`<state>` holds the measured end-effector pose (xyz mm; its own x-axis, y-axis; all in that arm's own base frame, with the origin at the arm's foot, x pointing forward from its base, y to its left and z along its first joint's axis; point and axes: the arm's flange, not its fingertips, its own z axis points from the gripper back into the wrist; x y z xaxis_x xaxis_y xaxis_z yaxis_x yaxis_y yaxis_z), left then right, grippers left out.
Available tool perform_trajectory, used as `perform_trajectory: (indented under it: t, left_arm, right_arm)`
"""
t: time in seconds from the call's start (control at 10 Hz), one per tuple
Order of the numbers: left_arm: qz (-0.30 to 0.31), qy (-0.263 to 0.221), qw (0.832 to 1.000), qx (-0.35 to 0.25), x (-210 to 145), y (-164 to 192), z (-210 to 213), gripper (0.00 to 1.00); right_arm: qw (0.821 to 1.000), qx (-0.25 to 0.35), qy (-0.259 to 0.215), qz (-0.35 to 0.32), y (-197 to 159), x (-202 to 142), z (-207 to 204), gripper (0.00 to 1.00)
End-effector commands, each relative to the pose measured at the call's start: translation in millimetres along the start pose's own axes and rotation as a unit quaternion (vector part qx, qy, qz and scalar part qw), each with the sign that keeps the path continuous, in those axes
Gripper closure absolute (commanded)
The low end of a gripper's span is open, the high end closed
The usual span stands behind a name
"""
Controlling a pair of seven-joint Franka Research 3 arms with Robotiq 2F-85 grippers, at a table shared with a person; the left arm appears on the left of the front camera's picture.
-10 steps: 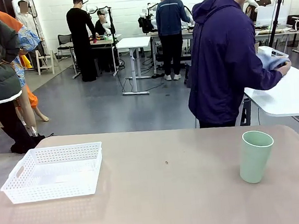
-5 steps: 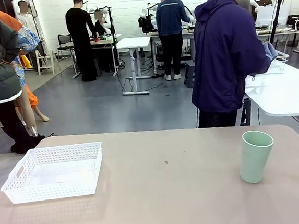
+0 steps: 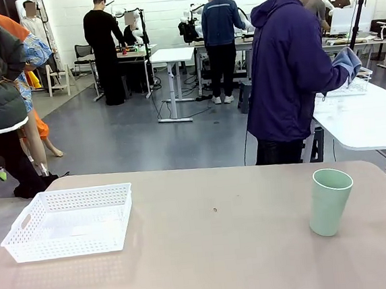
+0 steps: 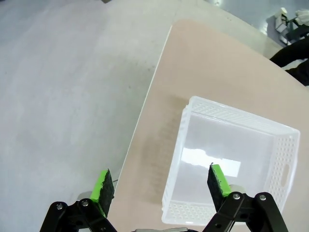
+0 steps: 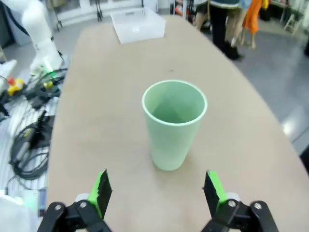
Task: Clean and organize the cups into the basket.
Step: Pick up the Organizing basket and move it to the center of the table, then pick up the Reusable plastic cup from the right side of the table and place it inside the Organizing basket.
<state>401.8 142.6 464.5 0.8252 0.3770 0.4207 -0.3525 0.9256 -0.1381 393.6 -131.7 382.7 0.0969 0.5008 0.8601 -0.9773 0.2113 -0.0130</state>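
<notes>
Mint cup [image 3: 330,200] stands upright near the table [image 3: 217,264] 's right edge, white basket [image 3: 73,246] at the left corner, wide bare top between. Right gripper [image 5: 157,187] gapes at the cup without touching it. The left gripper [image 4: 160,182] is spread over the basket's end (front view crops the right one to a sliver).

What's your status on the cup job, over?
Left gripper open, looking down on the basket. Right gripper open, short of the mint cup, not touching. Cup upright on the table, apart from the basket; bare table between.
</notes>
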Motion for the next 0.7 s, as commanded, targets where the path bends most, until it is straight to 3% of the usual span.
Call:
perform_trajectory:
  t: [0.0,0.6]
  left_arm:
    - [0.023,0.015,0.999,0.034,6.3,-3.3,-22.6,0.0]
    - [0.019,0.053,0.997,0.058,3.4,-17.9,-69.5,0.0]
  right_arm:
    - [1.0,0.002,-0.027,0.015,-22.4,-25.5,-31.7,0.0]
    - [0.999,0.024,-0.024,0.042,-30.1,-44.9,-92.0,0.0]
